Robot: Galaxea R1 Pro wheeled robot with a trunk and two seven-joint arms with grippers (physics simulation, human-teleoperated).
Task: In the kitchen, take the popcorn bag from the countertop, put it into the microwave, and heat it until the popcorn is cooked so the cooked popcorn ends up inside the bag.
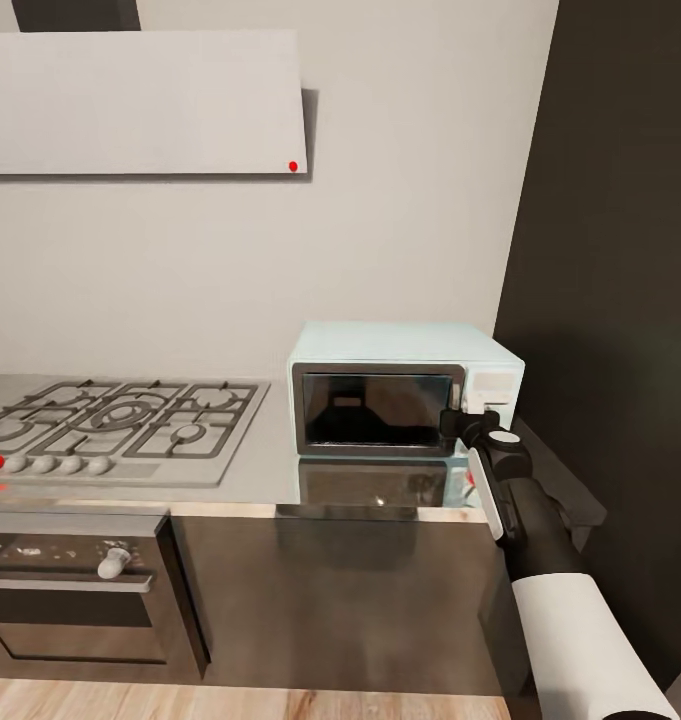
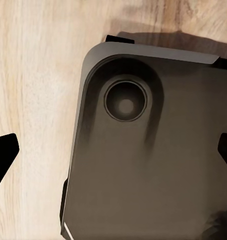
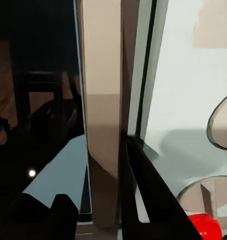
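Now the right gripper (image 1: 453, 421) is up against the front of the microwave (image 1: 400, 345), at the seam where the door's silver frame meets the knob panel. In the right wrist view one dark finger (image 3: 153, 195) lies just past the door edge (image 3: 104, 115) on the pale panel side, and the other finger (image 3: 53, 217) sits over the dark glass, so the door's upright handle stands between them. Whether they are squeezing that handle or only straddling it, I cannot tell. A red round light (image 3: 206, 227) shows beside the nearer finger, low on the panel (image 3: 188, 75).

The microwave's door looks shut, with the glass (image 1: 375, 408) dark and reflecting. It stands on the countertop (image 1: 250, 470), directly ahead of the right gripper, and a hob (image 1: 120, 420) lies well off on the far side of the microwave from the hand. An oven (image 1: 75, 590) sits under the hob.

The left gripper (image 2: 113, 155) hangs over the wooden floor (image 2: 33, 90) and the robot's dark base (image 2: 153, 160); its two fingertips (image 2: 4, 152) are spread wide with nothing between them.
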